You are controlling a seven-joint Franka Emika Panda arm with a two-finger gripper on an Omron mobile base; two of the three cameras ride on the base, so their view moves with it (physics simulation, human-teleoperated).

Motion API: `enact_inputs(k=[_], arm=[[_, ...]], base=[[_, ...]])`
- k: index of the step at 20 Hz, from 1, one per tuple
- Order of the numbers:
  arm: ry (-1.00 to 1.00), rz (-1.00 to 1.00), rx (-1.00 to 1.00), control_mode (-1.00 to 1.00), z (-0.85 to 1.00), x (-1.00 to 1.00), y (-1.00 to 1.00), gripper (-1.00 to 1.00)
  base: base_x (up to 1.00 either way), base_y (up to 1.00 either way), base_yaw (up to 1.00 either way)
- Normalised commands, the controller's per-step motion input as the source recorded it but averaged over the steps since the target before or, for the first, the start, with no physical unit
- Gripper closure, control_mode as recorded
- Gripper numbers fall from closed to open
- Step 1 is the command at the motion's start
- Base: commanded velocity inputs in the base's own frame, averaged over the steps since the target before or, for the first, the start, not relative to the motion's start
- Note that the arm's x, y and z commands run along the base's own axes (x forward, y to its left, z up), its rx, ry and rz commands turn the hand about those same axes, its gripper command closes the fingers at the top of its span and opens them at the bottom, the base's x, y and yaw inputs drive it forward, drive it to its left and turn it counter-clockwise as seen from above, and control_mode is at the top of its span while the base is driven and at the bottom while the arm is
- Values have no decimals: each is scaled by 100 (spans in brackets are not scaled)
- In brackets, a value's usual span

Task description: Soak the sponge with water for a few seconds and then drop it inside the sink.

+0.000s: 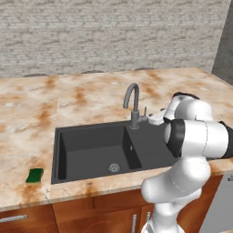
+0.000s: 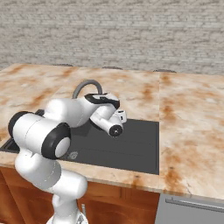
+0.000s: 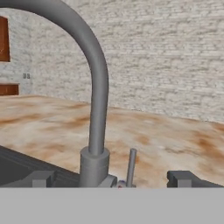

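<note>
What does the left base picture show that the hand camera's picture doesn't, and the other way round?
Left base view alone: the green sponge lying on the counter left of the sink, the deep basin with its round drain, and the robot's white arm.

Hand view alone: the gripper, open, with the faucet's lever upright between its dark finger tips.

Both: the grey curved faucet, the marbled counter and the brick wall. No water is running.
</note>
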Motion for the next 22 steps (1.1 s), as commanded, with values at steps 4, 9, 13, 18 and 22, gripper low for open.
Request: enact_inputs(k=[4, 9, 13, 18, 22], arm=[[0, 0, 0, -100, -9, 23, 0, -100], [0, 0, 0, -100, -14, 21, 0, -100], [0, 0, 0, -100, -14, 22, 0, -100], [0, 0, 0, -100, -23, 19, 0, -100], [0, 0, 0, -100, -21, 18, 0, -100]], base=[[0, 0, 0], [0, 0, 0], [0, 0, 0], [0, 0, 0], [0, 0, 0]])
